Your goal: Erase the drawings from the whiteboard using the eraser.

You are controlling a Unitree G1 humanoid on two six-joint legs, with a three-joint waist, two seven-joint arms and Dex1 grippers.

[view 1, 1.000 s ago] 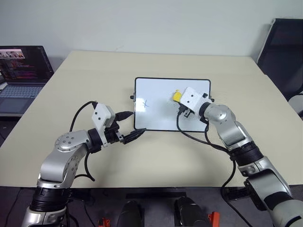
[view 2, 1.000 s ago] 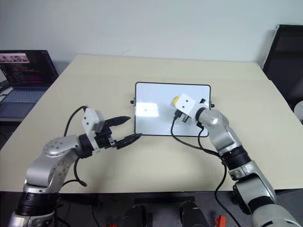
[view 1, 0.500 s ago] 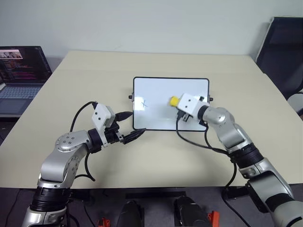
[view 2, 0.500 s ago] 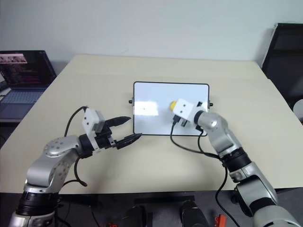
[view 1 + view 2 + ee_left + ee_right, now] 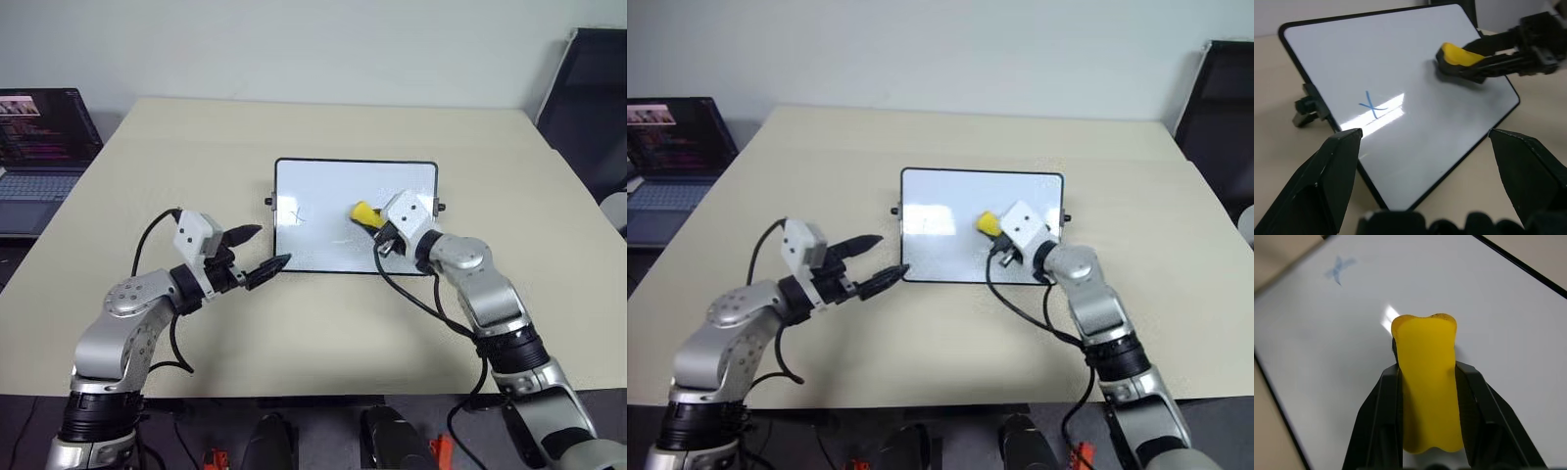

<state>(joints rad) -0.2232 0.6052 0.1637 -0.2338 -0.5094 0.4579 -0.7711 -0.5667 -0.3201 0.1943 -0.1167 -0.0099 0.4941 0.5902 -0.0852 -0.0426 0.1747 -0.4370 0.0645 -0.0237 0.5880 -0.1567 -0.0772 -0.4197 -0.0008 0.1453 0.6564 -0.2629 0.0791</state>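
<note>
Right pincer (image 5: 1427, 396) clamped tight on the eraser (image 5: 1427, 382), both fingers (image 5: 1378, 416) pinching its long sides, yellow end sticking out ahead over the middle of the whiteboard (image 5: 1400, 98). Left pincer (image 5: 257, 253) gapes wide and empty, parked just off the board's near-left corner, touching nothing.

One of the drawings, the blue x (image 5: 1371, 105), sits ahead and to the left of the eraser, well apart, closer to the left pincer's side. No other marks visible; glare could hide faint ones.

To wipe well: keep the dark underside flat on the glossy face, press evenly, sweep leftward across the x with a short back-and-forth. Hard to say if the eraser touches the board now or floats just above.

Room: open white surface between eraser and x, nothing in the way. Black frame (image 5: 276, 211) lies just past the x, so stop short of it. Left pincer sits near that corner; it could brace the board if it slides. Tabletop (image 5: 323, 313) around is bare; laptop (image 5: 39, 147) far off left.
</note>
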